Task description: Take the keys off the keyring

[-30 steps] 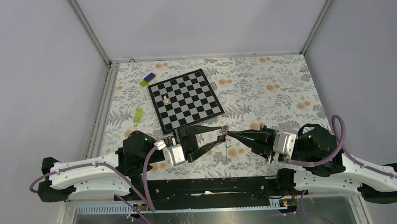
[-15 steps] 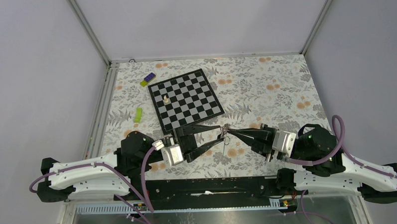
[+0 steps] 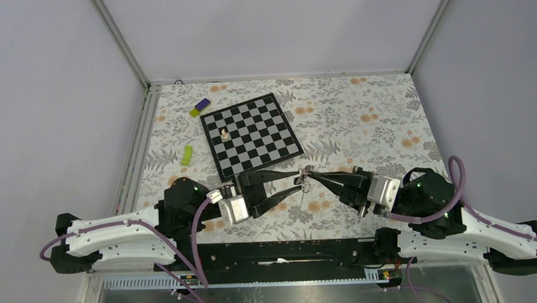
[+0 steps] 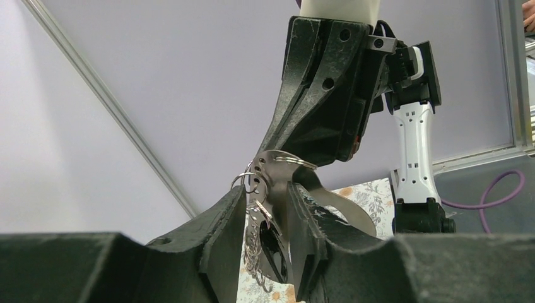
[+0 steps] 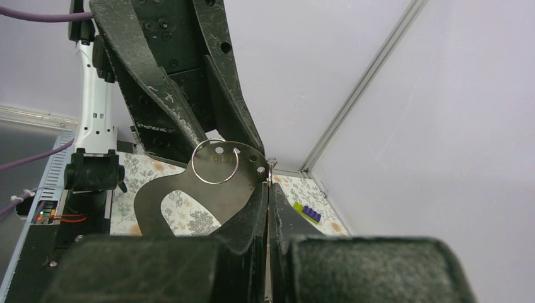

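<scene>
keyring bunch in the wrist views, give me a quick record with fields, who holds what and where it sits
right end effector: shut on a thin piece of the bunch, beside the flat metal plate that carries the keyring
left end effector: fingers either side of the hanging keys, grip unclear
location: between the arms, just nearer than the chessboard

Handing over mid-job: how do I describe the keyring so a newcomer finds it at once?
Start at the chessboard; just off its near right corner the left gripper and right gripper meet tip to tip. Between them is the keyring, a thin wire loop on a flat holed metal plate, with keys hanging below.
</scene>
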`<action>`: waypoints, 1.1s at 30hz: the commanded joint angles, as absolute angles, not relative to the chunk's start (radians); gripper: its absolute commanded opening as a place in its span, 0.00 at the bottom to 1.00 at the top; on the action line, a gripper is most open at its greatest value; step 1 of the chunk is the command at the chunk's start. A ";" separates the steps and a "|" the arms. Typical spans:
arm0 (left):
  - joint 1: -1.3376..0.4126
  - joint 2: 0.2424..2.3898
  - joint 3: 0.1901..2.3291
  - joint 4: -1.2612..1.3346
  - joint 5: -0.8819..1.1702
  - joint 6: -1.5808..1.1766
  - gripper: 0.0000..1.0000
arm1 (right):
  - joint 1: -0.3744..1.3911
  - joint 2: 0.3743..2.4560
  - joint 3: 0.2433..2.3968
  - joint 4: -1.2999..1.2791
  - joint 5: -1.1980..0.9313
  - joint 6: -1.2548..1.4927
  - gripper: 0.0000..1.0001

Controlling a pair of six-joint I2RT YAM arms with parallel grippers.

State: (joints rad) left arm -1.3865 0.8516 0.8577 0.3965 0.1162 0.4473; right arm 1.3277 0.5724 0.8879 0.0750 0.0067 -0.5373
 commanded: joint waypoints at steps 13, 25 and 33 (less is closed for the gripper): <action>-1.387 0.863 0.876 0.446 0.138 0.441 0.36 | 1.328 0.578 0.910 0.146 -0.076 -0.519 0.00; -1.386 0.864 0.874 0.451 0.138 0.439 0.37 | 1.328 0.586 0.915 0.141 -0.101 -0.507 0.00; -1.386 0.866 0.876 0.453 0.138 0.445 0.34 | 1.328 0.582 0.914 0.138 -0.094 -0.512 0.00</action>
